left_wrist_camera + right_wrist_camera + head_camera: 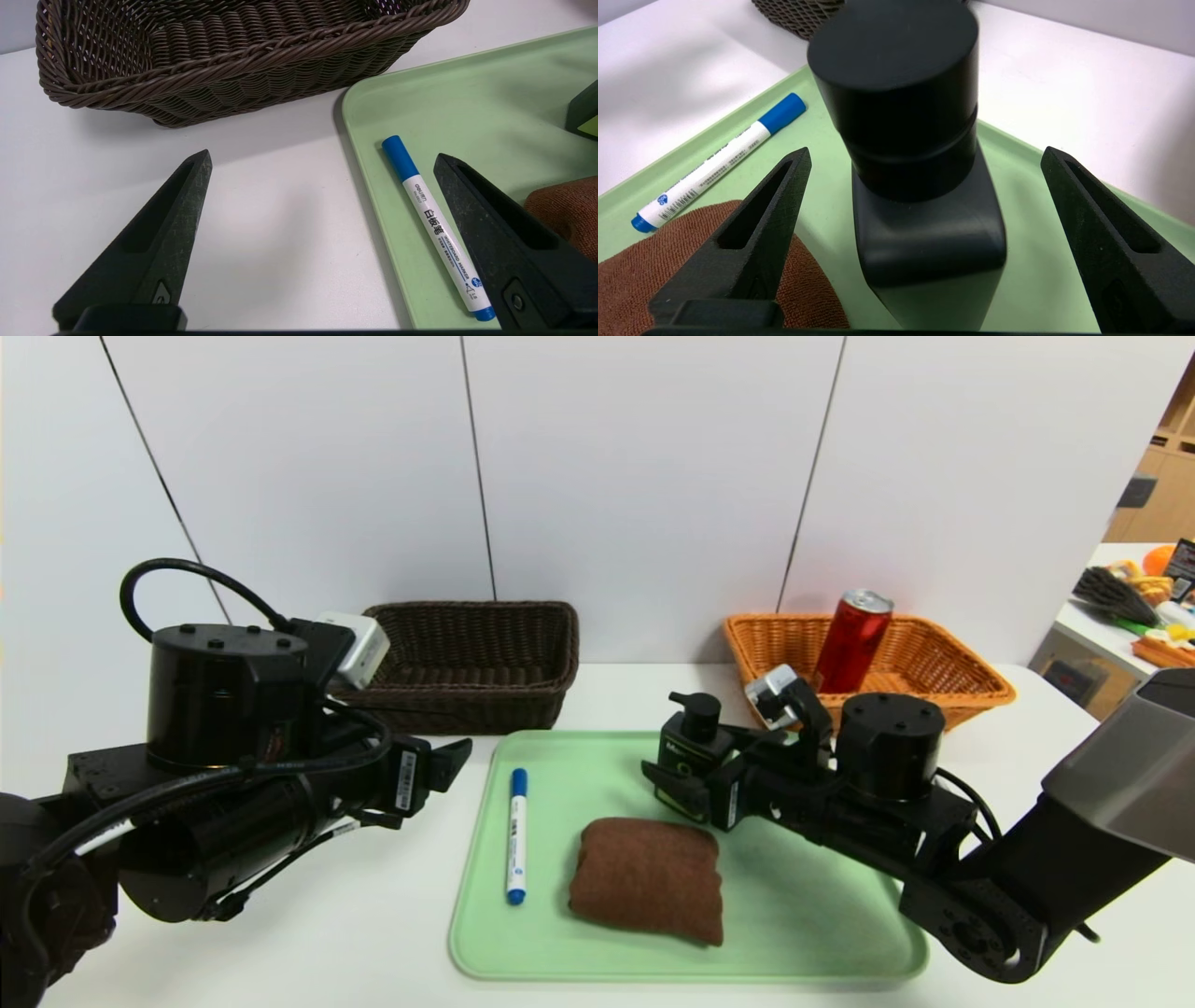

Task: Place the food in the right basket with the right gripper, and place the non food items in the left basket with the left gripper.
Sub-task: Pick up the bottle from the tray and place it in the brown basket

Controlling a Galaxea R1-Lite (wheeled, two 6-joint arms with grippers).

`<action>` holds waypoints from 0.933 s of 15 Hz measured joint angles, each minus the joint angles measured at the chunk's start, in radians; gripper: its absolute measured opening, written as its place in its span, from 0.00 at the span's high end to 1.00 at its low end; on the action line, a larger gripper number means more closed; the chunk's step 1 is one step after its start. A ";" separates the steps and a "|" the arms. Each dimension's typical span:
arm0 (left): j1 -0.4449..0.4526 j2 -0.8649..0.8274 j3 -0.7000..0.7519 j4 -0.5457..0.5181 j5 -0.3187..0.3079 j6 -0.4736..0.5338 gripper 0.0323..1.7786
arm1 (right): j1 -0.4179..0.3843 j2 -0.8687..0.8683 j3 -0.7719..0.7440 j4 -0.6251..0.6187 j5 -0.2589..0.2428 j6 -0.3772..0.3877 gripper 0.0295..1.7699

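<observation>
The red can (851, 642) stands tilted inside the orange basket (971, 677) at the back right. On the green tray (822, 915) are the black pump bottle (689, 747), the brown towel (649, 877) and the blue-capped marker (516, 835). My right gripper (667, 779) is open, its fingers apart on either side of the pump bottle (915, 140) without touching it. My left gripper (453, 761) is open and holds nothing, above the table at the tray's left edge, beside the marker (434, 224). The dark brown basket (471, 663) sits behind it with nothing seen inside.
A white wall runs close behind both baskets. At the far right a separate counter (1111, 635) holds several colourful items. Bare white table (261, 233) lies between the dark brown basket (233, 56) and the tray's left rim (369, 186).
</observation>
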 joint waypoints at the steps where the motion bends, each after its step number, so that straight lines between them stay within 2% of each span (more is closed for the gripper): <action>1: 0.000 0.000 0.000 0.000 0.000 0.000 0.05 | 0.000 0.005 0.000 -0.001 -0.001 0.001 0.04; 12: 0.001 0.001 0.001 0.001 0.000 -0.003 0.05 | 0.001 0.015 0.000 -0.004 -0.002 0.006 0.04; 14: 0.001 0.001 0.001 0.000 0.000 -0.002 0.05 | 0.001 0.014 -0.002 -0.005 0.003 0.007 0.22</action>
